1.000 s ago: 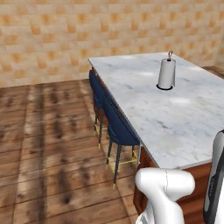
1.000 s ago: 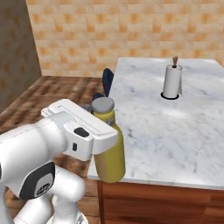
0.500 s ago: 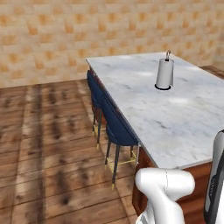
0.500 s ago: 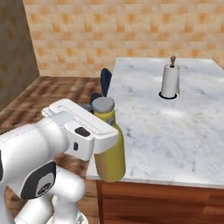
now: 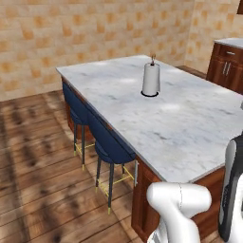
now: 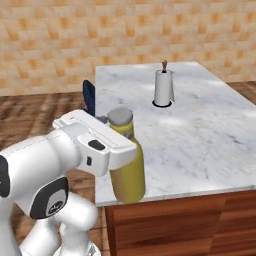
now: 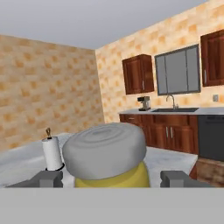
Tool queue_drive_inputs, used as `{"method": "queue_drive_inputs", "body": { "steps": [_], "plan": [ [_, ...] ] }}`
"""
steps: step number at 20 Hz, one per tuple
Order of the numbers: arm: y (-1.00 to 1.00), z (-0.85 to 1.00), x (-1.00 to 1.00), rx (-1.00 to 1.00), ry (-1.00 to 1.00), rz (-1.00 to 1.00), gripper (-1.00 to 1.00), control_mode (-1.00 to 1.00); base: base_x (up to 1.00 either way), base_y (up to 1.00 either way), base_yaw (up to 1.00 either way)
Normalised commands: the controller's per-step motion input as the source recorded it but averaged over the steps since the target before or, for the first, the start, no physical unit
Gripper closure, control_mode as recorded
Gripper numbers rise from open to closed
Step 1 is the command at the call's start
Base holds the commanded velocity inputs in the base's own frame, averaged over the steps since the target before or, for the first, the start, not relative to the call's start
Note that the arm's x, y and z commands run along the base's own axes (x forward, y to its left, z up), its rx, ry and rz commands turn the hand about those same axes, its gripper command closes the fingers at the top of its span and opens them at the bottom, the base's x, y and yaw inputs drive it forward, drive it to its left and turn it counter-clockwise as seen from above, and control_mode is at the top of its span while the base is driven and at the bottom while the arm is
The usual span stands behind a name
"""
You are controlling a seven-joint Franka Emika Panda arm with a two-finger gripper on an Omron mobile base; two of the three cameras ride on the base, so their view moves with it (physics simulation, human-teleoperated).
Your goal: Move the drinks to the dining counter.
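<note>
At the left of the right base view, the white arm is carrying the gripper [image 6: 117,145] level with the near left corner of the dining counter [image 6: 200,145]. The jaws are standing fairly wide and are closed around the amber-yellow bottle [image 6: 128,170], gripping it high on the body, just below the grey cap [image 6: 120,116]. In the hand view the two fingertips [image 7: 46,178] are flanking the yellow shoulder of the bottle on either side, with the cap rising between them. The high grip is keeping the bottle upright, so that its base can be set flat on the marble; this is a judgement from the pose. Whether the base is resting on the counter or hanging just off the near edge cannot be told.

Blue stools [image 5: 102,137] are standing tucked along the left side of the counter, leaving the top free for placement.

Further right and farther back, the white paper towel roll [image 6: 163,87] is standing upright on its holder, well apart from the bottle and not part of the task.

No brand, label or writing can be read on the bottle or the roll; the label side is not facing the cameras.
</note>
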Motion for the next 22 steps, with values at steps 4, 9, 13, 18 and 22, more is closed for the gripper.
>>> {"method": "queue_drive_inputs", "body": {
  "steps": [4,9,13,18,22],
  "plan": [
    [0.0,0.0,0.63,0.0,0.11,0.03,1.0,-1.0,0.0,0.0,0.0],
    [0.0,0.0,0.5,0.0,0.06,0.16,1.0,-1.0,0.0,0.0,0.0],
    [-0.06,-0.08,0.48,0.03,0.01,0.23,1.0,-1.0,0.0,0.0,0.0],
    [-0.08,-0.15,0.48,0.03,0.0,0.31,1.0,-1.0,0.0,0.0,0.0],
    [-0.01,-0.13,0.51,0.03,0.0,0.3,1.0,-1.0,0.0,0.0,0.0]
  ]
}}
